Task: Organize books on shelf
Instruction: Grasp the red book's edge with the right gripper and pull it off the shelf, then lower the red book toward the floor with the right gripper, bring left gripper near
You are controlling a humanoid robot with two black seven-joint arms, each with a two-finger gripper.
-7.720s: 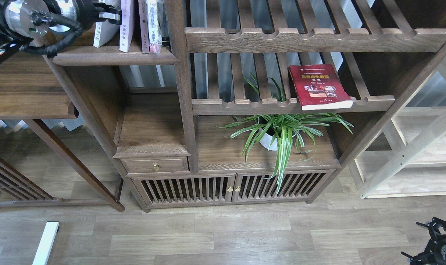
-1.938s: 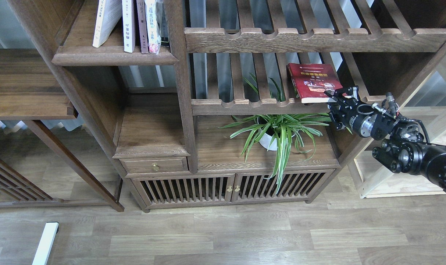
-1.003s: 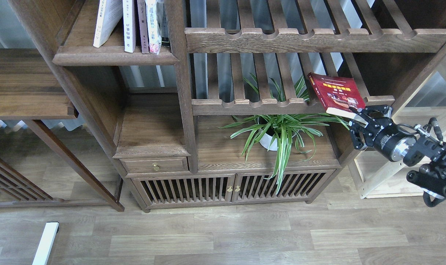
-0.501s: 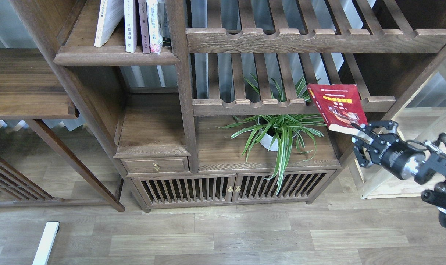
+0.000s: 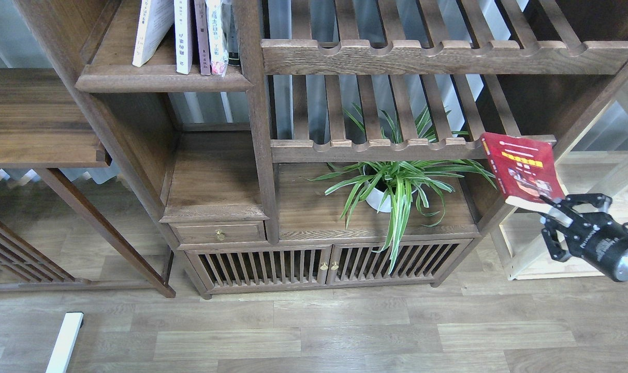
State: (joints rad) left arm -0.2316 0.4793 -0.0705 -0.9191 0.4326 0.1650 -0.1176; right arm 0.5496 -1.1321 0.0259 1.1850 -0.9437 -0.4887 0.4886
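- The right tool (image 5: 552,207) held the red book (image 5: 521,168) by its lower edge, the two fingers clamped on the pale page block at the bottom right corner
- The book hung in the air, clear of the slatted rack (image 5: 376,150); only its top edge overlapped the rack's right end in this view, and whether it touched there could not be told
- Its long axis ran from upper left down to lower right, the cover facing up toward the camera and the gripped end lowest and nearest the tool
- The left tool was out of view, so the right arm was the only one placed to carry the book
- The shelf (image 5: 161,80), a dark board with a rounded front lip, sat at upper left, well apart from the book and across the upright post (image 5: 257,129)
- A white book (image 5: 150,31) leaned to the right on that shelf, with a second white spine (image 5: 182,36) and thinner volumes (image 5: 210,36) upright beside it, close against the post
- The move ahead probably turned on this: the shelf lay up and far to the left of the tool, so the book had to cross above the potted plant (image 5: 396,181) and be turned upright, spine outward, to slip in beside the others
- Held at one corner, the paperback could sag or swing on that long reach
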